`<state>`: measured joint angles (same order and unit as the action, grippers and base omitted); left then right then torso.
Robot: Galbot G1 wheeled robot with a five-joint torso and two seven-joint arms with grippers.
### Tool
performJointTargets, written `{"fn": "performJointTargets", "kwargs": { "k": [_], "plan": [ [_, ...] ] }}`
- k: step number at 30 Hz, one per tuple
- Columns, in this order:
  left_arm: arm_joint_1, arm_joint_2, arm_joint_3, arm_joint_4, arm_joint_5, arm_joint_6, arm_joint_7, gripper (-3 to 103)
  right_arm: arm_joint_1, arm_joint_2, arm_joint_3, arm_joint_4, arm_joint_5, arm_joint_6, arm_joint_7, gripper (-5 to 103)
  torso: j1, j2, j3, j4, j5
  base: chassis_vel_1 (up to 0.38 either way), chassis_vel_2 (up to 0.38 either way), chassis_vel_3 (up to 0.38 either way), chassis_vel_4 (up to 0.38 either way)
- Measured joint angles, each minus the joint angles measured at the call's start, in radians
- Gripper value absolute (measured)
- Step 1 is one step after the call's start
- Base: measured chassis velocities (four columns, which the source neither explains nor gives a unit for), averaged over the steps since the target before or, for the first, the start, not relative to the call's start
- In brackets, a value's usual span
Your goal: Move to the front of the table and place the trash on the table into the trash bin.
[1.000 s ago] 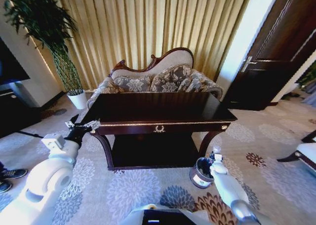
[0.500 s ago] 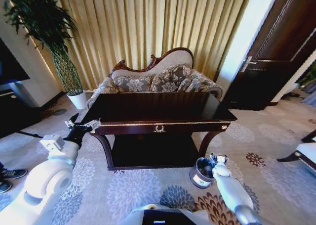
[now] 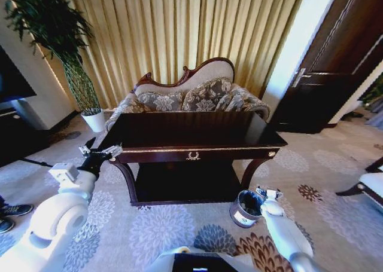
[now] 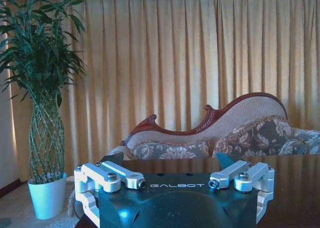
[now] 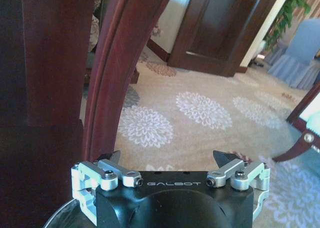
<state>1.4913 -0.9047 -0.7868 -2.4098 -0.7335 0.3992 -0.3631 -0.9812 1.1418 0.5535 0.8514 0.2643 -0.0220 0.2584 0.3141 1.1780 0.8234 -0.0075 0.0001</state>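
The dark glossy table (image 3: 191,131) with a gold wreath emblem stands straight ahead, and its top (image 4: 295,188) is bare. The trash is out of view. On the carpet by the table's right front leg (image 5: 107,62) sits the small round trash bin (image 3: 244,208). My right gripper (image 3: 267,193) hangs just beside the bin's right rim; it is open (image 5: 167,158) with nothing between its fingers. My left gripper (image 3: 99,153) is held at the table's left front corner, well above the top, open (image 4: 168,159) and holding nothing.
A carved-back floral sofa (image 3: 191,95) stands behind the table, before gold curtains. A tall plant in a white pot (image 3: 94,120) is at the back left, a dark door (image 3: 335,69) at the right. A chair (image 3: 368,185) edges in from the right. Patterned carpet lies all around.
My right gripper has drifted a little to the right, from over the bin's rim to just beside it. The left arm has not moved.
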Motion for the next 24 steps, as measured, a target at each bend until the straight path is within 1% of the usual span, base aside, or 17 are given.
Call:
{"fn": "performJointTargets", "kwargs": {
  "k": [7,8,9,11,12,13,16,18,19,23,24],
  "plan": [
    [0.003,-0.005,-0.002,0.0,0.0,0.0,0.0,100,-0.026,-0.007,-0.002,0.028,0.045,-0.019,0.0,100,0.0,0.0,0.0,0.0002,0.0,0.0,0.0,0.0,0.0],
    [0.002,-0.008,-0.002,0.0,0.0,0.0,0.001,100,-0.042,-0.014,-0.005,0.048,0.069,-0.021,-0.01,100,0.0,0.0,0.0,0.0003,0.0001,0.0,0.0,0.0,0.0],
    [0.0,-0.012,-0.002,0.0,0.0,0.0,0.001,100,-0.069,-0.024,-0.008,0.082,0.104,-0.024,-0.038,100,0.0,0.0,0.0,0.0002,0.0001,0.0,0.0,0.0,0.0],
    [-0.001,-0.024,-0.001,0.001,0.003,0.0,0.002,100,-0.138,-0.047,-0.006,0.181,0.182,-0.029,-0.115,100,0.0,0.0,0.0,-0.0002,0.0002,0.0,0.0,0.0,0.0],
    [-0.001,-0.03,0.0,0.001,0.004,-0.001,0.003,100,-0.17,-0.055,0.004,0.232,0.203,-0.023,-0.145,100,0.0,0.0,0.0,-0.0004,0.0001,0.0,0.0,0.0,0.0],
    [-0.001,-0.03,0.0,0.001,0.004,-0.001,0.003,100,-0.17,-0.055,0.004,0.232,0.203,-0.023,-0.145,100,0.0,0.0,0.0,-0.0004,0.0001,0.0,0.0,0.0,0.0],
    [0.005,-0.04,-0.002,0.001,0.007,-0.003,0.004,100,-0.256,-0.074,0.053,0.397,0.272,0.013,-0.207,100,0.0,0.0,0.0,0.0001,-0.0003,0.0,0.0,0.0,0.0],
    [0.009,-0.046,-0.008,0.003,0.008,-0.004,0.005,100,-0.32,-0.078,0.092,0.54,0.325,0.011,-0.225,100,0.0,0.0,0.0,0.0001,-0.0001,0.0,0.0,0.0,0.0],
    [0.009,-0.046,-0.008,0.003,0.008,-0.004,0.005,100,-0.32,-0.078,0.092,0.54,0.325,0.011,-0.225,100,0.0,0.0,0.0,0.0001,-0.0001,0.0,0.0,0.0,0.0],
    [0.017,-0.054,-0.01,0.009,0.011,-0.005,0.007,100,-0.48,-0.073,0.163,0.892,0.386,-0.051,-0.243,100,0.0,0.0,0.0,-0.0001,-0.0001,0.0,0.0,0.0,0.0],
    [0.017,-0.054,-0.01,0.009,0.011,-0.005,0.007,100,-0.48,-0.073,0.163,0.892,0.386,-0.051,-0.243,100,0.0,0.0,0.0,-0.0001,-0.0001,0.0,0.0,0.0,0.0]
  ]
}}
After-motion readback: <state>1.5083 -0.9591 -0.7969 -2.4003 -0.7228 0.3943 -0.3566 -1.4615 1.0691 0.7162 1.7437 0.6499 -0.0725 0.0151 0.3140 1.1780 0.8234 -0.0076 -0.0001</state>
